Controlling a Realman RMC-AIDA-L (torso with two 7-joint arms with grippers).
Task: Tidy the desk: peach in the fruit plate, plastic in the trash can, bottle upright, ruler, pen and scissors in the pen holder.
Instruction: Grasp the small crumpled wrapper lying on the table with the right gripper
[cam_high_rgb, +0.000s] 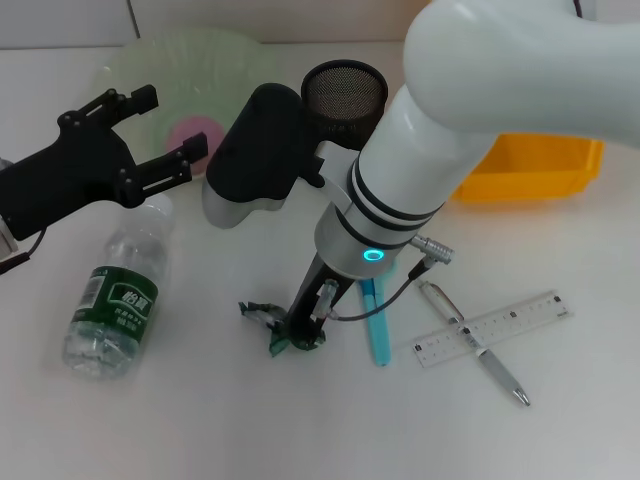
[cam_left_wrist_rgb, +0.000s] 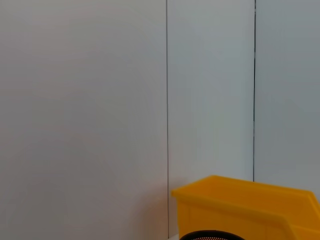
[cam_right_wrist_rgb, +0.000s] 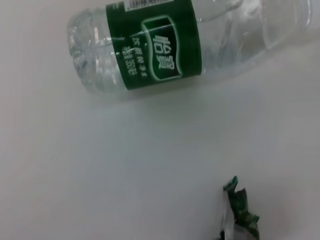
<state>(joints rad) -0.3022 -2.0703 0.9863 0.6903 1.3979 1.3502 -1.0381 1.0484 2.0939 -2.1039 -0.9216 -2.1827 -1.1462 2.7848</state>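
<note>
The pink peach (cam_high_rgb: 188, 135) lies in the pale green fruit plate (cam_high_rgb: 200, 60) at the back left. My left gripper (cam_high_rgb: 158, 135) hovers open just beside it, above the cap end of the clear bottle (cam_high_rgb: 115, 300) (cam_right_wrist_rgb: 150, 45), which lies on its side. My right gripper (cam_high_rgb: 302, 330) reaches down to the table and touches the crumpled green plastic (cam_high_rgb: 265, 318) (cam_right_wrist_rgb: 239, 212). The turquoise scissors (cam_high_rgb: 378, 330) lie partly hidden behind that arm. A silver pen (cam_high_rgb: 478, 348) lies across the clear ruler (cam_high_rgb: 500, 325) at the right.
The black mesh pen holder (cam_high_rgb: 345, 92) (cam_left_wrist_rgb: 210, 235) stands at the back centre, behind my right forearm. A yellow bin (cam_high_rgb: 535, 165) (cam_left_wrist_rgb: 245, 207) sits at the back right. My right arm spans the middle of the desk.
</note>
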